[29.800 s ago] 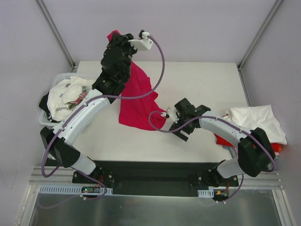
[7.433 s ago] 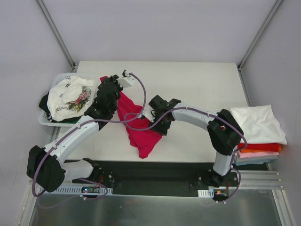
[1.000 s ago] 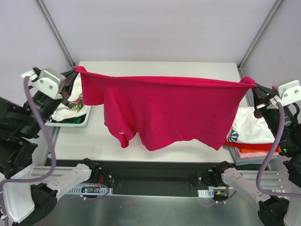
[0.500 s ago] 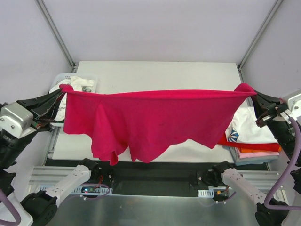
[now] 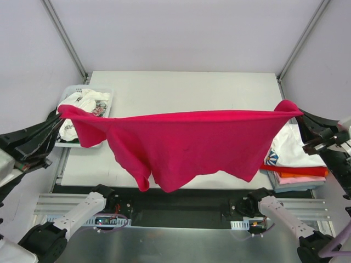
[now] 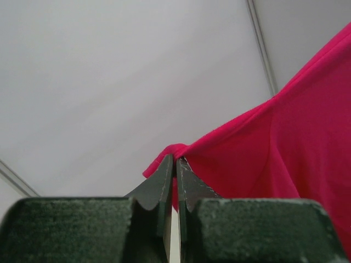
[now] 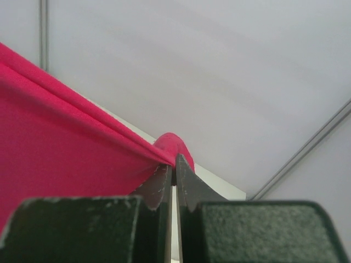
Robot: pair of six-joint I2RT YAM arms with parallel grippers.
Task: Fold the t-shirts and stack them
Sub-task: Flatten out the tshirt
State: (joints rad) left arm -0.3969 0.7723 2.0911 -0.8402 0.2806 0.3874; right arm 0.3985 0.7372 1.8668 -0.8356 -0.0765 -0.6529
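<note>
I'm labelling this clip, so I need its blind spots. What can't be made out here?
- Top view: the stretched crimson-magenta cloth t-shirt hides the table's middle, part of the white plastic basket and the folded shirt stack's left side.
- Both wrist views: only pinched cloth and walls; table out of frame.

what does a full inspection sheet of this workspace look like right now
surface: white table, partly hidden by the hanging shirt
job's things: crimson t-shirt stretched in the air between both grippers; folded stack at right, a white shirt on top; white printed shirts at left
clutter: white basket holding the printed shirts
grippers: left gripper and right gripper each shut on a shirt corner
cables: purple cable at the lower right edge
surroundings: grey walls, metal frame posts
</note>
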